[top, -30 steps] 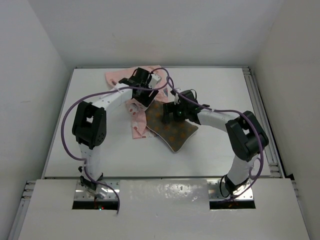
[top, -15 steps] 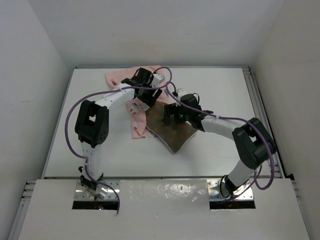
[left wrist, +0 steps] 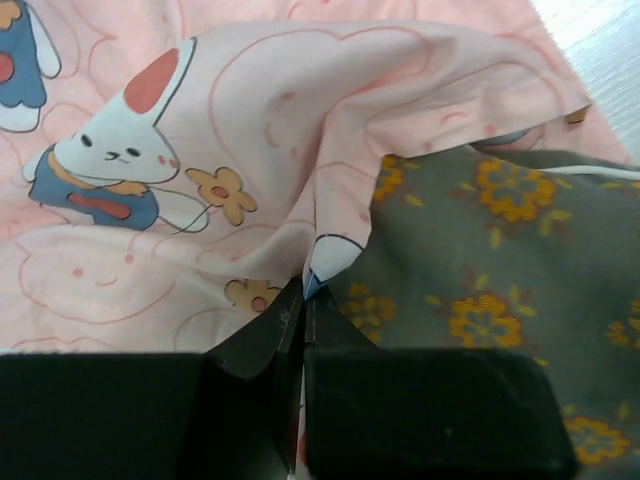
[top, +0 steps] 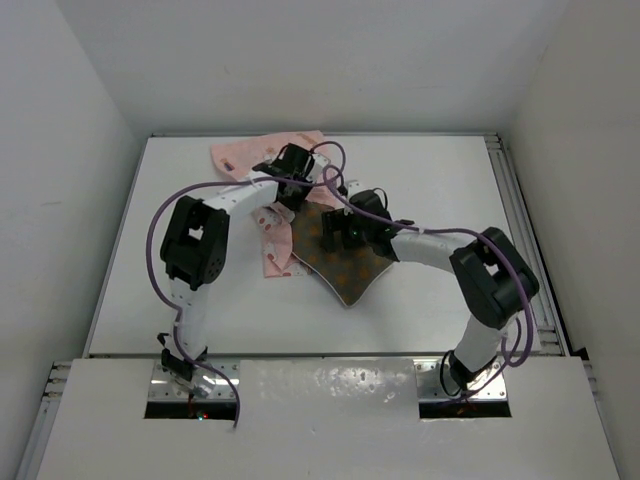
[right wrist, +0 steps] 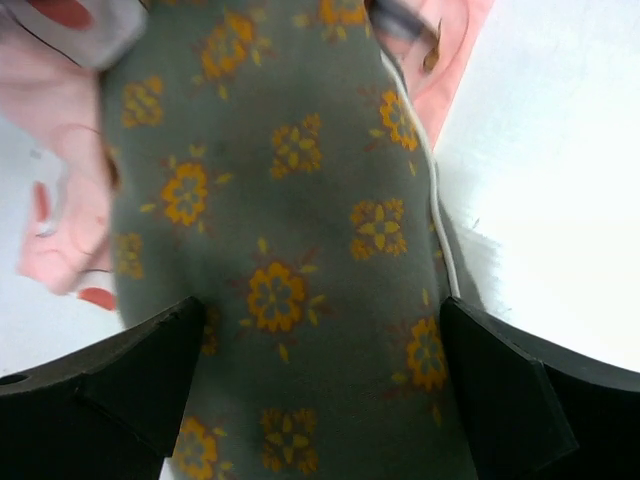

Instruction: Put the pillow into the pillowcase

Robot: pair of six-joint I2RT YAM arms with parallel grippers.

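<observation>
The brown flower-patterned pillow [top: 345, 268] lies flat mid-table, its far corner tucked under the pink bunny-print pillowcase [top: 245, 155]. The case is crumpled and runs from the back of the table down the pillow's left side. My left gripper [top: 298, 194] sits at the case's opening. In the left wrist view it [left wrist: 304, 287] is shut on a fold of the pillowcase [left wrist: 200, 150] edge, right beside the pillow [left wrist: 480, 260]. My right gripper [top: 335, 232] hovers over the pillow's far half. Its jaws [right wrist: 320, 340] stand wide open across the pillow [right wrist: 290, 250], gripping nothing.
The white table [top: 450, 200] is boxed in by white walls on three sides. A metal rail [top: 520, 210] runs along its right edge. Purple cables [top: 335, 165] loop over both arms above the cloth.
My left gripper has closed on the pillowcase edge. My right arm has shifted a little left over the pillow, jaws still open.
</observation>
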